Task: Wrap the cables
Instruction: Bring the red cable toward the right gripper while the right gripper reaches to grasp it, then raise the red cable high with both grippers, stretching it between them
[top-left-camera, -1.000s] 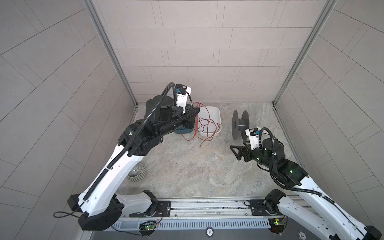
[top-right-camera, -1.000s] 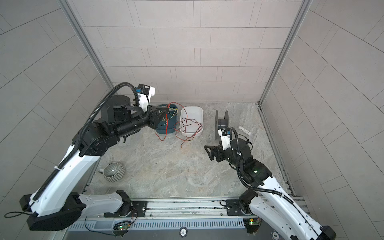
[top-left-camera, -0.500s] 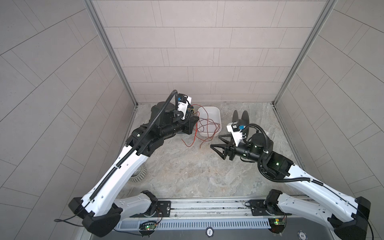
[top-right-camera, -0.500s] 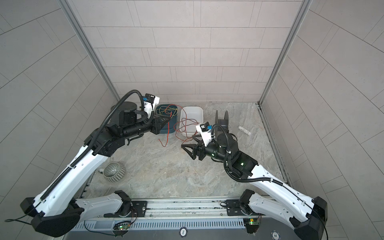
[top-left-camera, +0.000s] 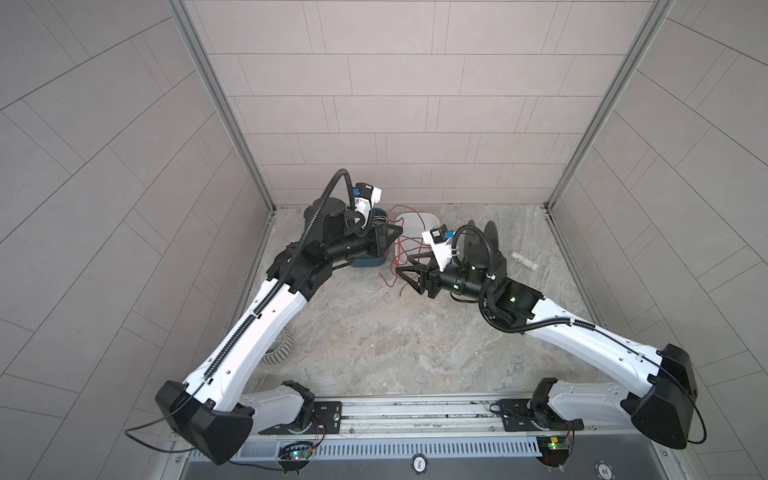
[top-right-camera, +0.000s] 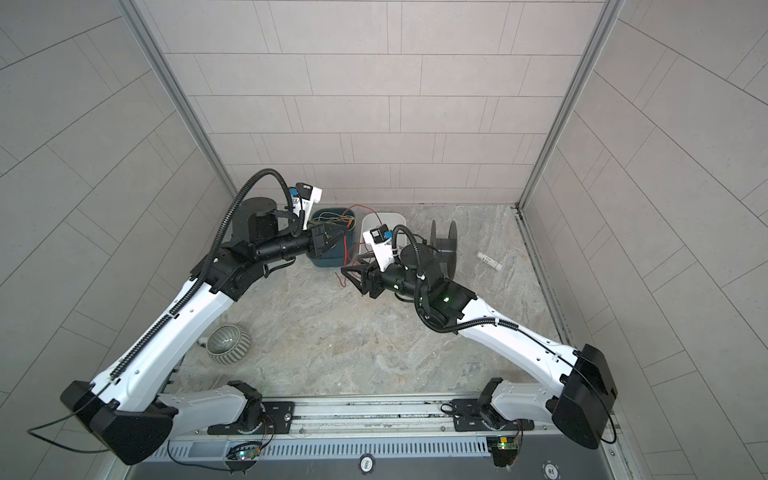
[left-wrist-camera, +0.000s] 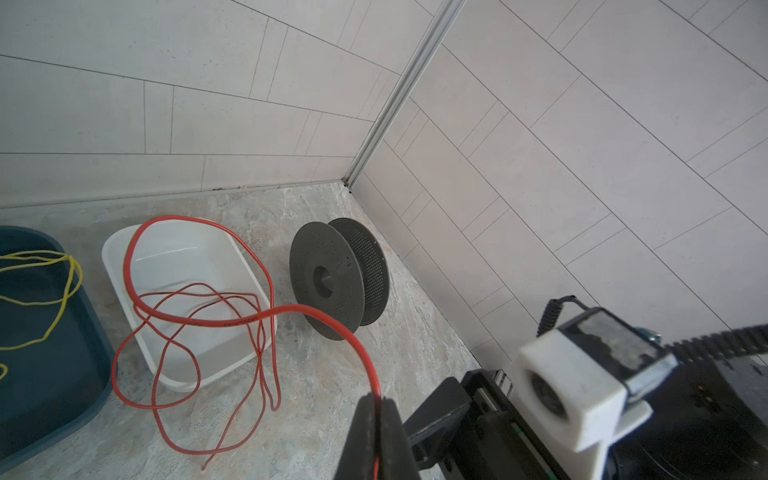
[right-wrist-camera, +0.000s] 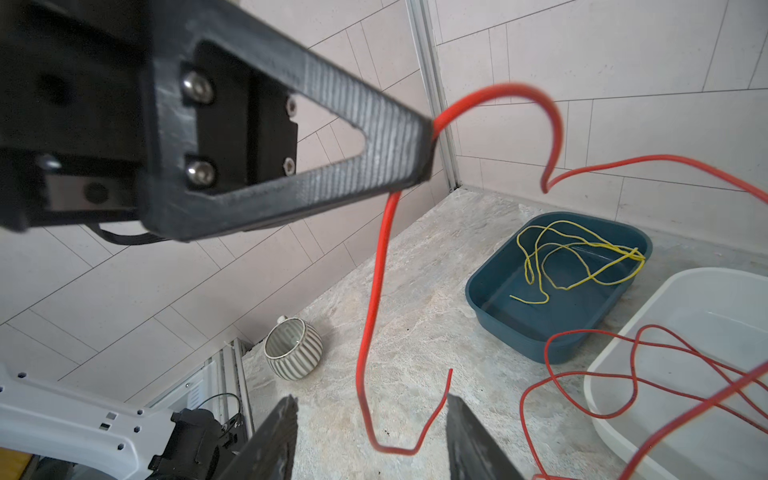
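Red-orange cable (left-wrist-camera: 224, 324), yellow wire (left-wrist-camera: 41, 257), teal tray (right-wrist-camera: 552, 345), white tub (left-wrist-camera: 178, 253), grey-striped cup (right-wrist-camera: 293, 349), black spool (left-wrist-camera: 328, 282)

Pale grey tiled walls (top-left-camera: 374, 104) close in on three sides of a mottled, stone-patterned floor (top-left-camera: 395, 340) (aluminium strips (top-left-camera: 216, 91) run up both rear corners). Soft, even light fills the enclosure, apparently from above.

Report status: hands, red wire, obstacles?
Left hand shut on red wire. Right hand open by its hanging end. Rest loose across white tray. No obstacle seen.
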